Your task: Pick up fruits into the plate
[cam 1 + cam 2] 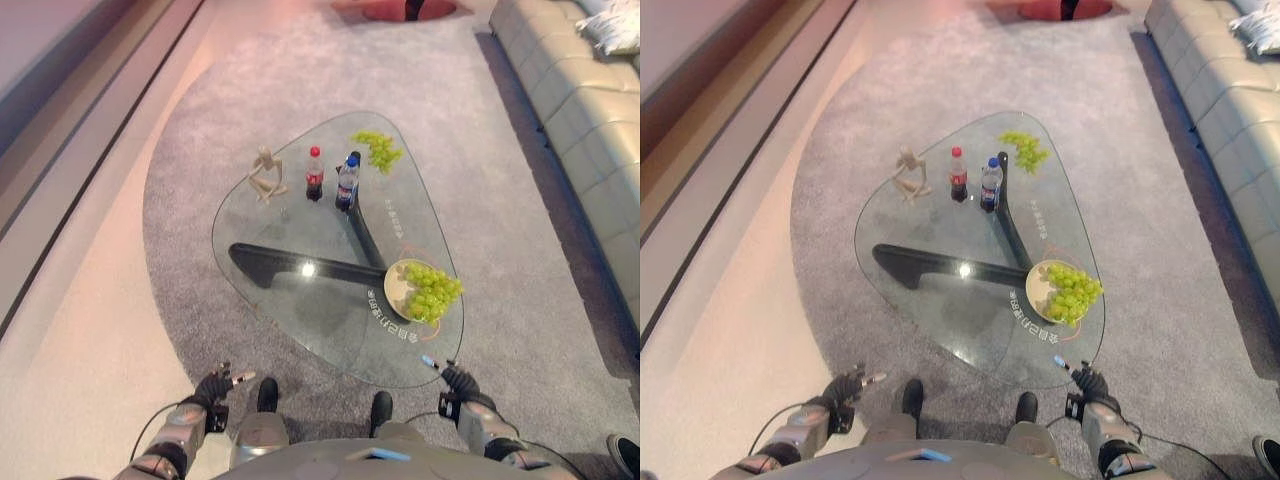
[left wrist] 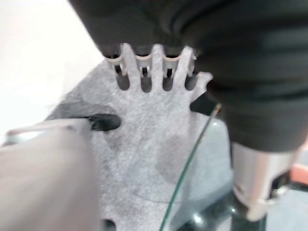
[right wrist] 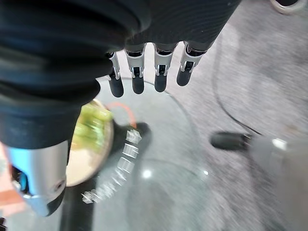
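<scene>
Left hand point(image 1: 218, 384) low at the near edge, off the glass worktop point(image 1: 300, 300) — fingers point(image 2: 143, 67) straight and spread, holding nothing. Ahead of those fingers, far across the glass: a wooden figurine point(image 1: 265, 172), then a red-capped dark bottle point(image 1: 314, 175) and a blue-capped bottle point(image 1: 346, 183) just beside each other. Beyond the bottles, a loose bunch of green grapes point(image 1: 379, 150) lying bare on the glass, well apart from the plate point(image 1: 393, 285). Nearer, just ahead of the right fingers point(image 3: 137, 77), that pale plate carrying a second bunch of grapes point(image 1: 432, 290). Right hand point(image 1: 457, 378) by the near rim — fingers straight, apart, empty. Pale sofa point(image 1: 590, 110) far off to the right.
</scene>
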